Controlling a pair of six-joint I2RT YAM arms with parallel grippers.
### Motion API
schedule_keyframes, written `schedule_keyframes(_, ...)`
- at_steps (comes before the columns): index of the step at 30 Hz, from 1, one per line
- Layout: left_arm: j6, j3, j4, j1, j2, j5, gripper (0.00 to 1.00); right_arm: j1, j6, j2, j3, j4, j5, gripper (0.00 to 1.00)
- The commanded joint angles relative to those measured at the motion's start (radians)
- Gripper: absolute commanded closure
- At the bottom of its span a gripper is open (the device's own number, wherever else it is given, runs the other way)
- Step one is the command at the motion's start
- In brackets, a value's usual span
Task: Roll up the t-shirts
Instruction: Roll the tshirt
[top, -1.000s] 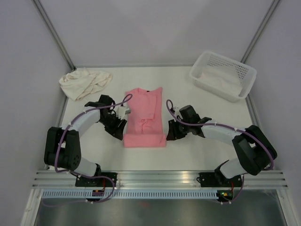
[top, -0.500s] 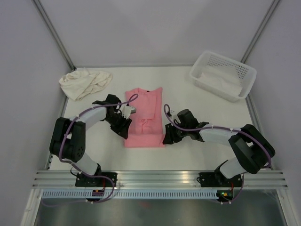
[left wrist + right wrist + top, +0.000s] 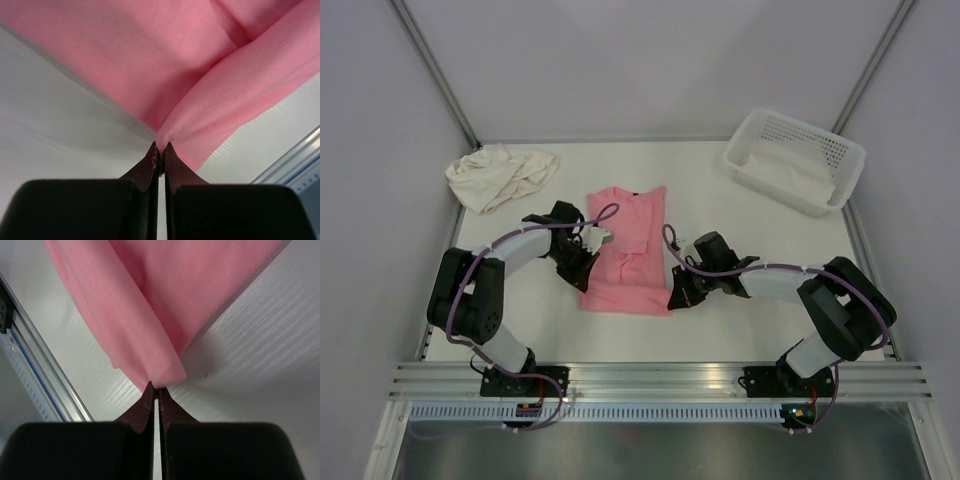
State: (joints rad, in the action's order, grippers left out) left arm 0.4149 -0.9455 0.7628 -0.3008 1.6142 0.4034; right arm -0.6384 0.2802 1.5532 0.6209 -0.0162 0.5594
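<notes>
The salmon-pink t-shirt (image 3: 625,250) lies folded into a narrow strip in the middle of the table, collar at the far end. My left gripper (image 3: 584,278) is shut on its near left edge; in the left wrist view the gripper (image 3: 161,147) pinches a fold of pink t-shirt fabric (image 3: 210,95). My right gripper (image 3: 674,299) is shut on the near right corner, and in the right wrist view the gripper (image 3: 156,388) holds pink t-shirt cloth (image 3: 150,315) at its tips. The cream t-shirt (image 3: 500,175) lies crumpled at the far left.
A white perforated basket (image 3: 772,183) with white cloth inside stands at the far right. An aluminium rail (image 3: 660,378) runs along the near table edge, just behind both arm bases. Slanted frame posts rise at the back corners.
Both grippers moved in onto the pink shirt's near corners and shut on the fabric. The near hem now sits slightly pulled and skewed.
</notes>
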Motion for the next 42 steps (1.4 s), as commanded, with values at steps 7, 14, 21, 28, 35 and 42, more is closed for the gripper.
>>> schedule_keyframes(7, 0.016, -0.035, -0.051, 0.003, 0.012, -0.192, 0.98, 0.057, -0.194, -0.024, 0.12, 0.242, 0.008, 1.0)
schedule_keyframes(14, -0.016, -0.036, -0.028, 0.002, 0.006, -0.063, 0.98, 0.052, -0.131, -0.021, 0.114, 0.144, 0.028, 0.71)
schedule_keyframes(21, -0.037, -0.021, -0.028, 0.003, 0.018, -0.057, 0.98, -0.015, -0.032, -0.125, -0.036, -0.043, -0.05, 0.62)
schedule_keyframes(28, -0.036, -0.029, -0.026, 0.003, 0.027, -0.067, 0.98, -0.13, -0.015, -0.101, -0.027, -0.192, -0.205, 0.61)
schedule_keyframes(35, -0.03, -0.029, -0.026, 0.003, 0.035, -0.074, 0.98, -0.142, -0.001, -0.039, -0.03, -0.218, -0.225, 0.68)
schedule_keyframes(42, -0.015, -0.05, -0.026, 0.003, 0.049, -0.12, 0.98, -0.142, -0.105, -0.06, -0.023, -0.142, -0.202, 1.0)
